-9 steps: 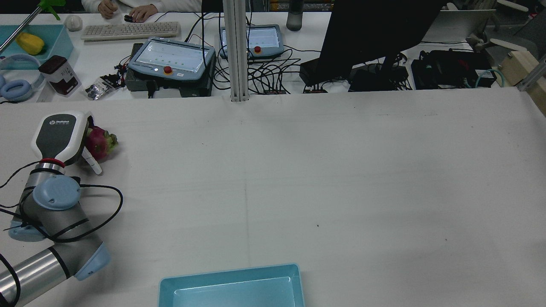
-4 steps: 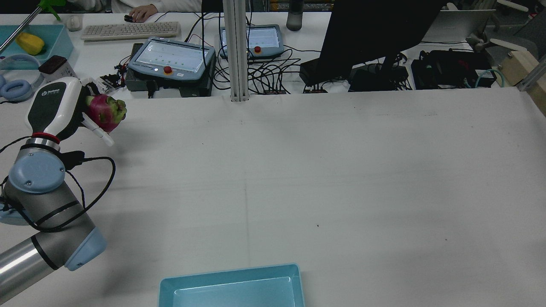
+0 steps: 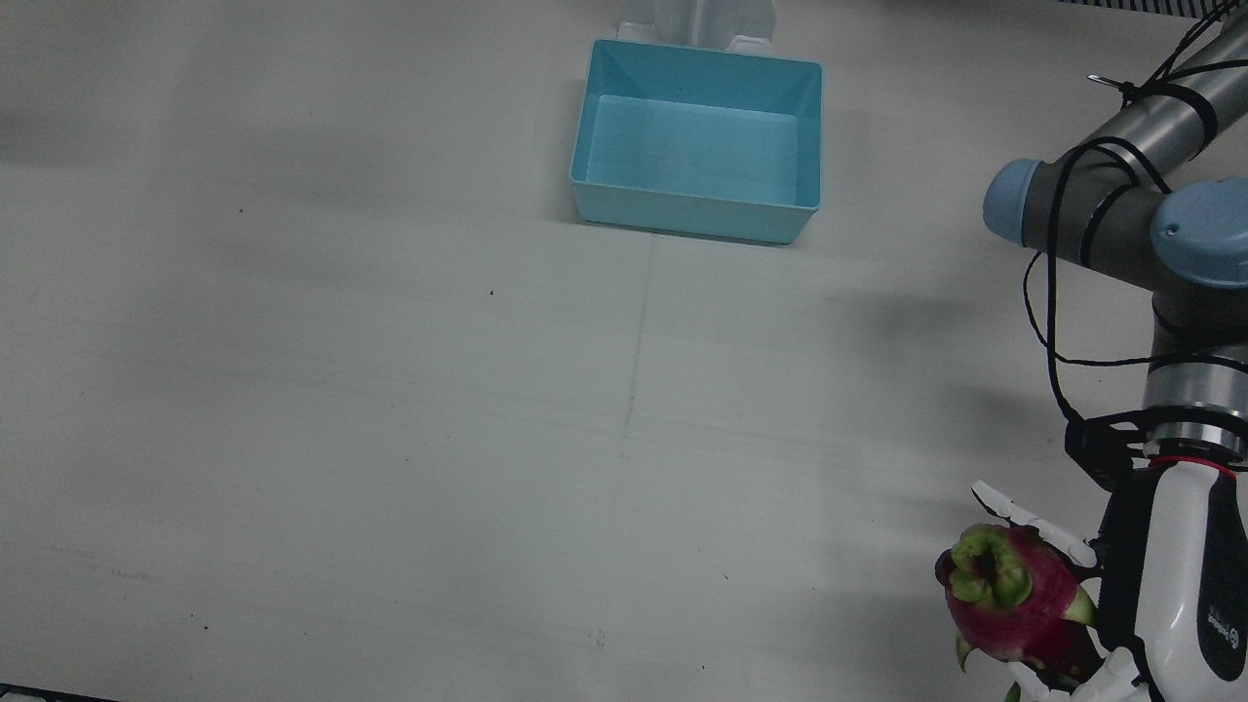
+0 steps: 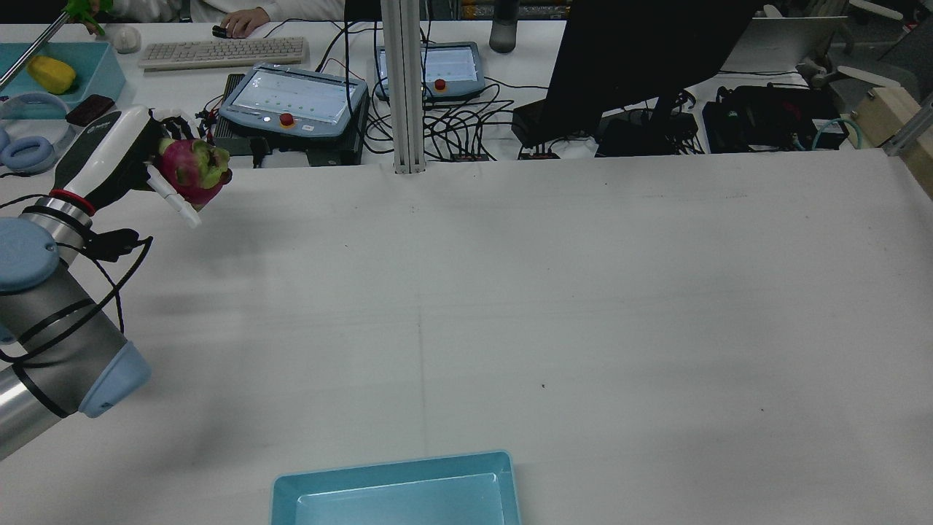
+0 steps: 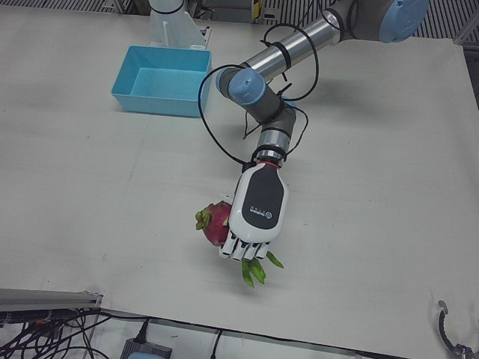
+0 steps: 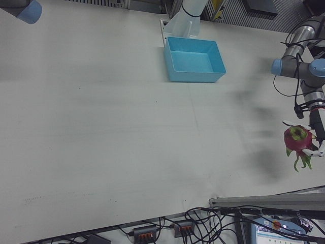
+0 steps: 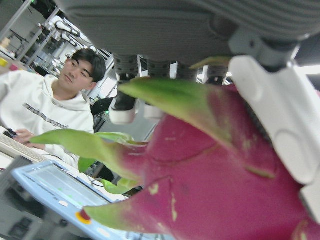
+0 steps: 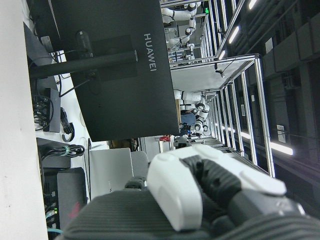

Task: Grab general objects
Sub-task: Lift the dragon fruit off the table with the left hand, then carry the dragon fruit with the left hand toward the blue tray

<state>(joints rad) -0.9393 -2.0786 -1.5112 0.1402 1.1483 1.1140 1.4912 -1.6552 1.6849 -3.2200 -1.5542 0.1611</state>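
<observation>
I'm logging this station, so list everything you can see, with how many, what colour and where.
dragon fruit: one, magenta with green tips, held in the air above the table's far left corner in the rear view
bin: one, light blue, empty, near the pedestals
table: one, white
keyboard: one, off-white, back desk
pendants: two, grey-blue, back desk
monitor: one, black, back desk
left hand: white and black, closed on the fruit
right hand: only in its own camera

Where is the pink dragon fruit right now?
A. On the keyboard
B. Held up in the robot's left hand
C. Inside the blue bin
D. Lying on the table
B: the left hand is closed around the dragon fruit and holds it above the table, while the blue bin has nothing in it.
</observation>
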